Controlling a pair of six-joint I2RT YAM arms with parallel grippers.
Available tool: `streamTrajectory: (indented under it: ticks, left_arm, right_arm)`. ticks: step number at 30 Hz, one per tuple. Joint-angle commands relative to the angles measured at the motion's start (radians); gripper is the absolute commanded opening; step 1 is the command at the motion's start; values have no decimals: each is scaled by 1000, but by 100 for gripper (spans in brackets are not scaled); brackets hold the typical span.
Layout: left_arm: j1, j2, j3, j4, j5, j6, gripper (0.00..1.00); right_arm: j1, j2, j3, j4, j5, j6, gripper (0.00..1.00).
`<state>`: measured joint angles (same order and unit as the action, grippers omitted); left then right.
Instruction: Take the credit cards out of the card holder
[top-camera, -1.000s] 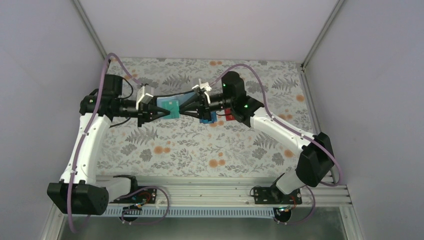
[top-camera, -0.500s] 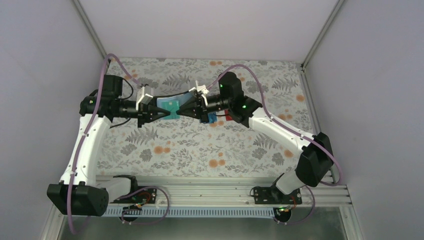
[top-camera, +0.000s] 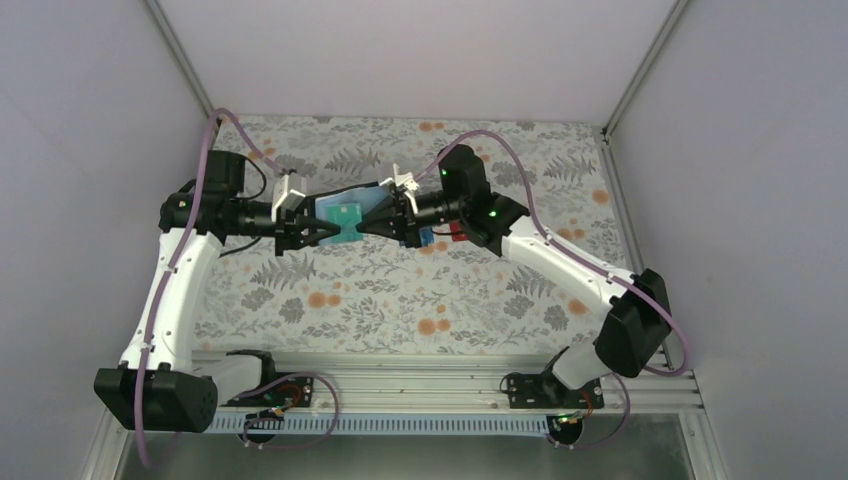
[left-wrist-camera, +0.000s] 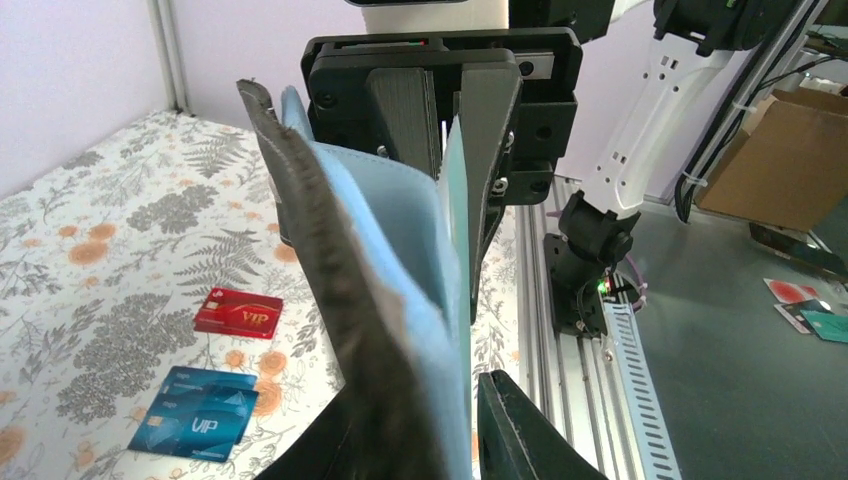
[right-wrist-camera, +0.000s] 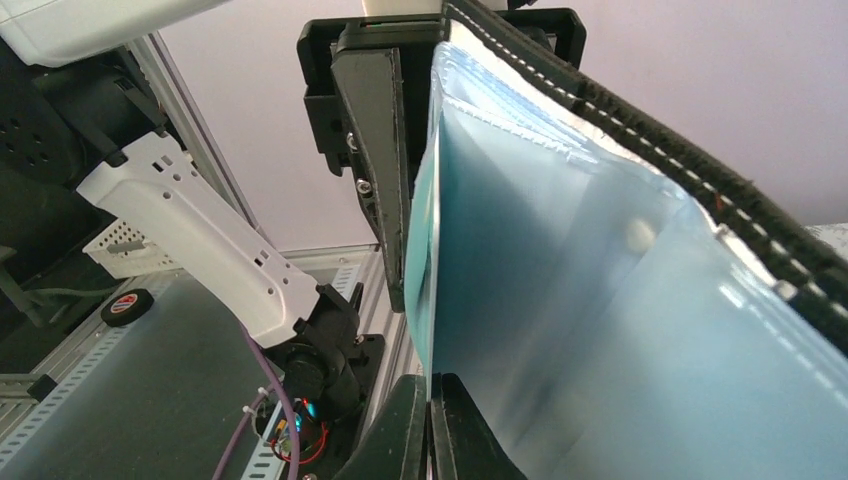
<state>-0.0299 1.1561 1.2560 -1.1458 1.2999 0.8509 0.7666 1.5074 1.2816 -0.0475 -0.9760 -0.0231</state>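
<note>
The card holder (left-wrist-camera: 390, 250) sits between the left gripper's (top-camera: 320, 236) spread-apart fingers. The right gripper (top-camera: 364, 227) pinches the teal-green card (top-camera: 346, 218) tight.

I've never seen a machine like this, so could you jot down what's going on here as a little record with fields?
card holder: splayed open, up in the air above the table
teal-green card: in the holder, not yet out
red card: flat on the table
blue card: flat on the table, near the red one
left claw: open, straddling the holder's edge
right claw: shut, apparently on the teal-green card
</note>
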Motion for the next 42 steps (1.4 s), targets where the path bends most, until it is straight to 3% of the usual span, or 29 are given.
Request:
streamTrajectory:
  ticks: [1,9,12,14,17,24,29,32,37,42]
  left_arm:
    - [7,-19,7,-23,60,70,24]
    - [12,-16,8,-38,73,96,24]
    - [13,-17,10,-43,76,98,12]
    - [14,-20,9,-45,76,101,3]
    - [15,-22,9,-50,77,107,2]
    - [16,-22,8,-58,80,119,2]
    - [18,-24,9,-60,82,122,2]
    - [18,-23,8,-56,82,114,4]
    - [19,-23,7,-55,84,117,20]
    - [19,-23,8,-60,85,123,15]
  right_arm:
    - [-12,-48,35,-48,14,-55,4]
    - [-32,-49,35,-75,-14,-69,4]
    - [-32,-44,39,-79,-18,-70,5]
    - [-32,-40,40,-80,-23,-70,14]
    - [-37,-48,32,-63,-20,-58,23]
    - [-54,-54,24,-36,-27,-30,19]
    - [-55,-48,24,-21,-45,-16,4]
    - [-56,-48,20,-22,-38,-17,4]
    - [-78,-61,10,-34,-8,-11,4]
    - [-85,-81,2,-43,-7,-19,4]
